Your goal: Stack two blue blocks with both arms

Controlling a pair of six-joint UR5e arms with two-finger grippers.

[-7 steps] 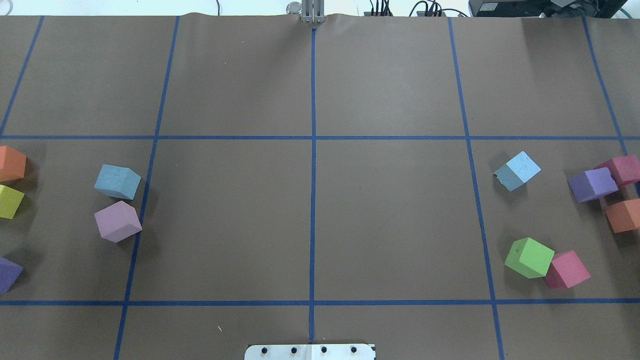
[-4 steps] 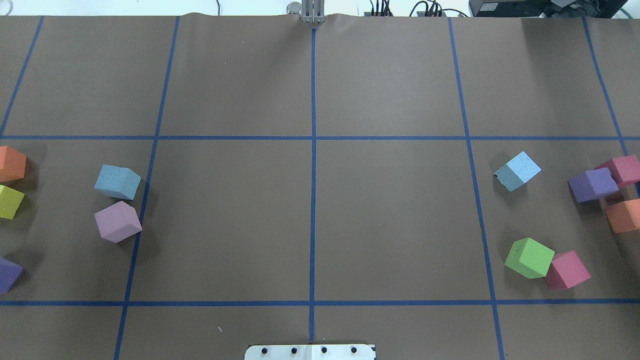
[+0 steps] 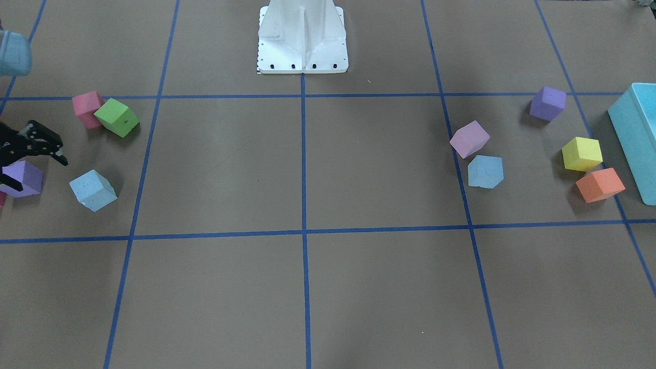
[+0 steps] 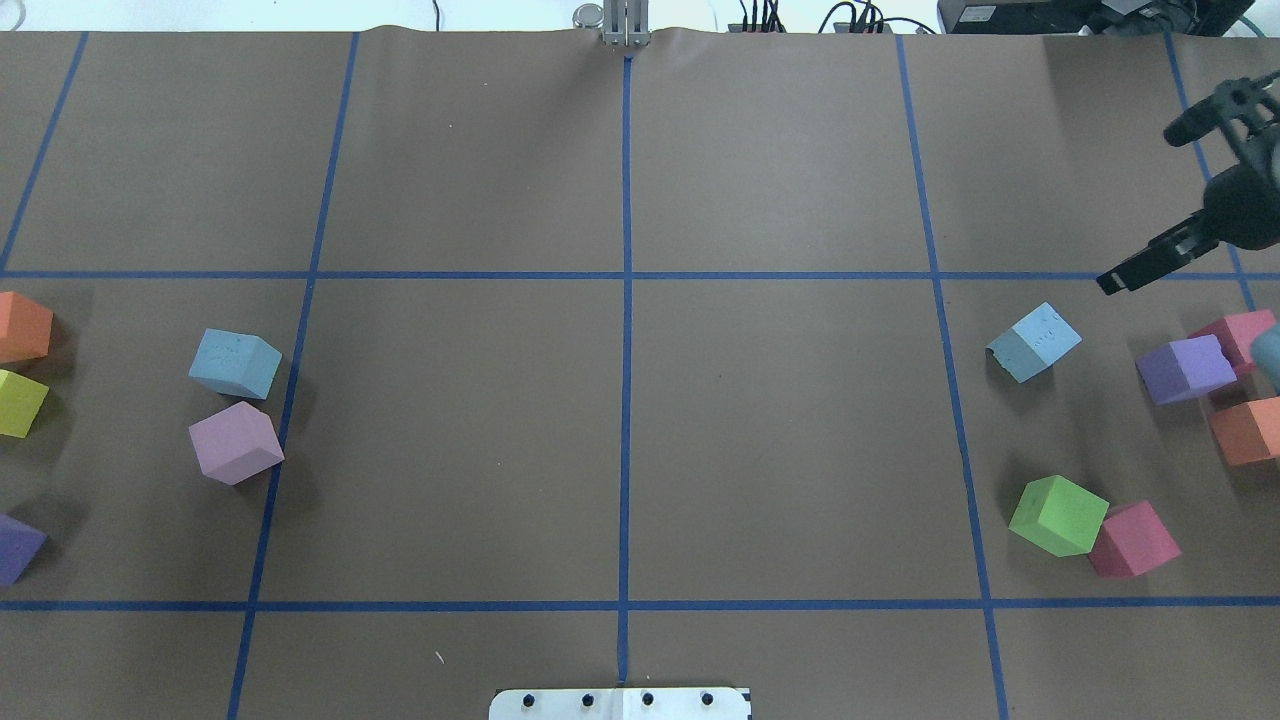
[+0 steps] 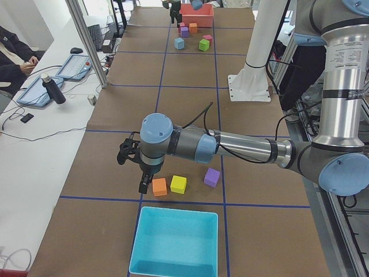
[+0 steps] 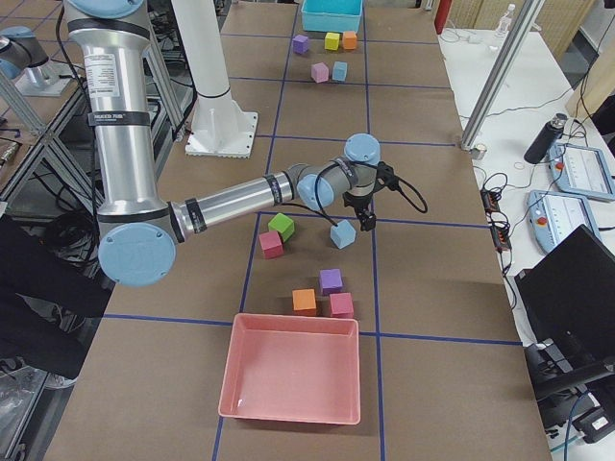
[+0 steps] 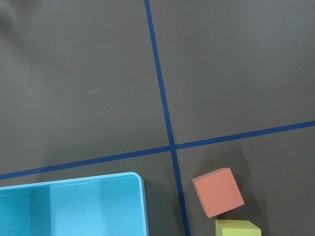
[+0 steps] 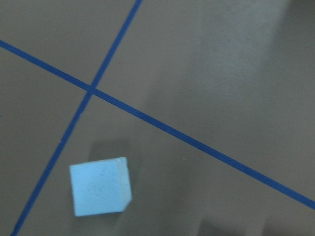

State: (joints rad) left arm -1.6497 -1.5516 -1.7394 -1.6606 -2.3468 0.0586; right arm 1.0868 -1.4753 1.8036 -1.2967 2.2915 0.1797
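One blue block (image 4: 235, 363) lies on the left half of the table beside a lilac cube (image 4: 236, 443); it also shows in the front view (image 3: 485, 171). The other blue block (image 4: 1035, 342) lies on the right half; it shows in the front view (image 3: 93, 190) and the right wrist view (image 8: 100, 187). My right gripper (image 4: 1160, 200) is open and empty, above the table, beyond and to the right of that block. My left gripper (image 5: 132, 173) shows only in the exterior left view, near the orange cube (image 5: 159, 186). I cannot tell whether it is open.
A teal box (image 3: 638, 138) stands at the table's left end, with orange (image 7: 218, 191), yellow (image 3: 581, 154) and purple (image 3: 548, 103) cubes near it. A pink tray (image 6: 293, 368) stands at the right end. Green (image 4: 1058, 515), pink (image 4: 1134, 540), purple (image 4: 1185, 368) and orange (image 4: 1246, 430) cubes lie near the right blue block.
My right gripper has come into the overhead view at the right edge, with its jaws open. None of the blocks has moved.
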